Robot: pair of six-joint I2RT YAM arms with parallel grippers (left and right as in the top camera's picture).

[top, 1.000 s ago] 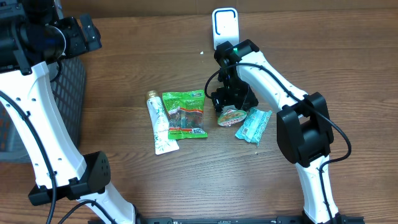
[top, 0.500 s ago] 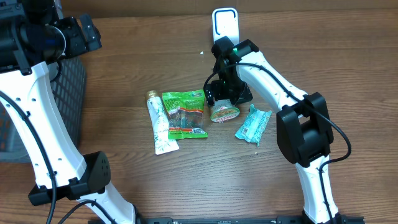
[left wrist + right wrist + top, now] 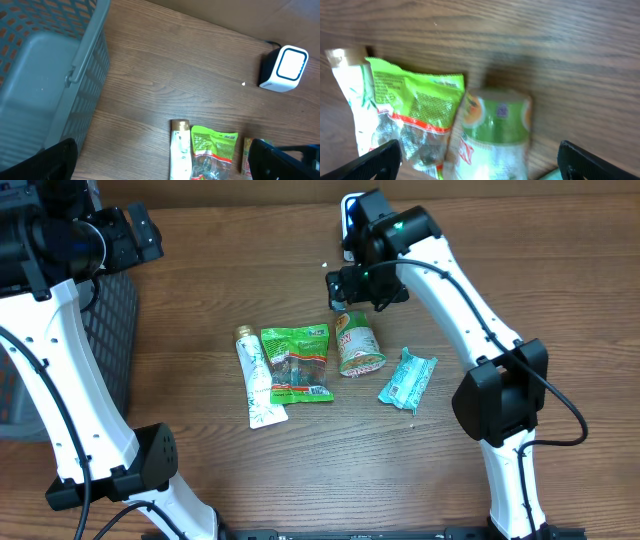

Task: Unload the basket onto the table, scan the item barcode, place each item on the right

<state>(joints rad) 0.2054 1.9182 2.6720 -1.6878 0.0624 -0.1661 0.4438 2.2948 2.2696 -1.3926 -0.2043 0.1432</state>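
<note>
The four goods lay in a loose row on the wooden tabletop [image 3: 230, 280], in front of the white box-shaped scanner with a blue-rimmed window [image 3: 284, 69]. This was presumably so an arm could lift one and show its code to that window. The green-labelled round plastic cup [image 3: 357, 345] lay on its side between the green foil snack pouch [image 3: 297, 363] and the teal crinkled wrapper packet [image 3: 408, 379]. It sat just beside the pouch, perhaps touching it, and apart from the packet. A white squeeze tube with a gold cap [image 3: 258, 378] lay on the pouch's other side. The cup's label faced up, though no barcode could be made out. The grey plastic mesh basket [image 3: 50, 75] stood at the left, likely to take finished goods.

The right hand [image 3: 365, 288] hung above the cup's base end, between it and the scanner, spread as wide as it went. The wrist view showed its fingers [image 3: 375, 160] well clear of the cup, gripping and touching nothing. The left hand [image 3: 167, 160] was likewise fully spread and empty, high beside the basket.
</note>
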